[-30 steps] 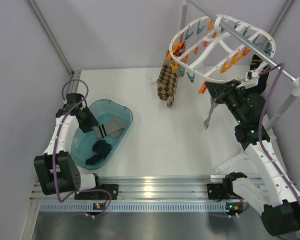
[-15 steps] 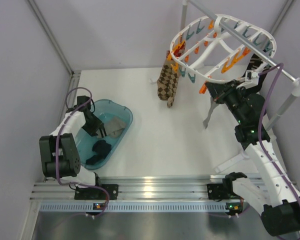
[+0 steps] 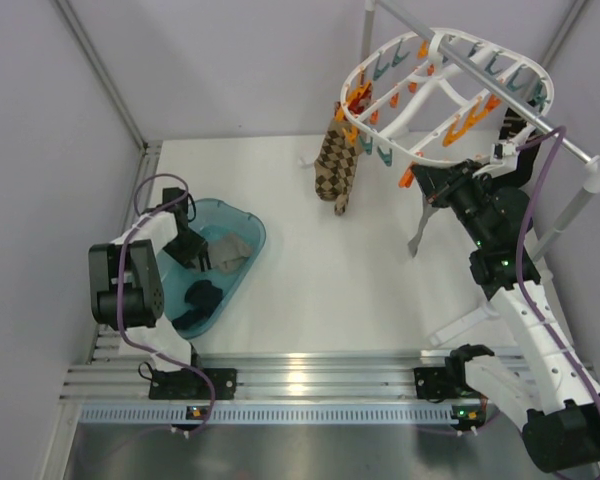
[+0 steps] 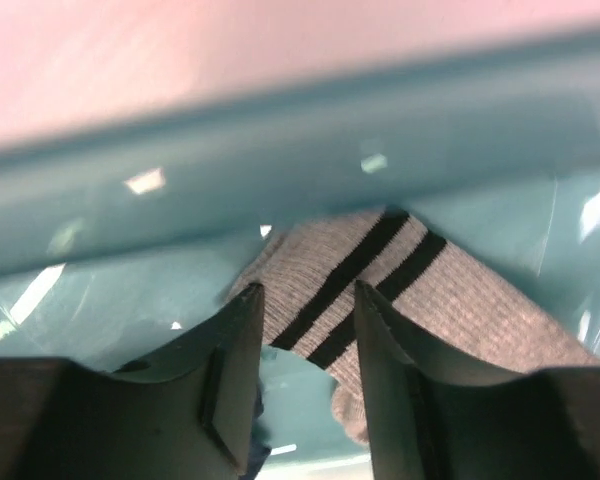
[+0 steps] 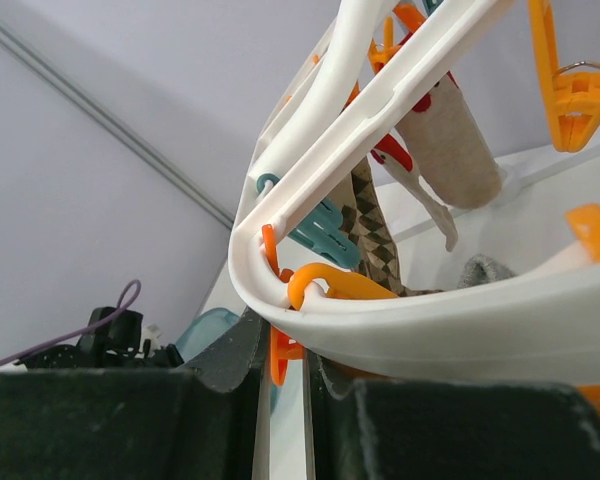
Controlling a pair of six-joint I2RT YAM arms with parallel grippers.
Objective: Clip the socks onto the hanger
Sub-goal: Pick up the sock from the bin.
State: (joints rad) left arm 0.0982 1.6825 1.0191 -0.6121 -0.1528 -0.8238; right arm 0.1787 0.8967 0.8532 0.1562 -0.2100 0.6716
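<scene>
The left claw (image 4: pixel 306 295) hung inside the teal tub (image 4: pixel 280 150), its fingers parted over a grey sock with black stripes (image 4: pixel 430 290). The right claw (image 5: pixel 283 345) was pinched shut on an orange peg (image 5: pixel 280 365) at the rim of the white hanger (image 5: pixel 460 320). A checkered sock (image 3: pixel 337 165) dangled from the hanger's left end, above the counter (image 3: pixel 310 270).

Bright even light; glints on the tub (image 4: pixel 280 140); its rim seems blurred.
</scene>
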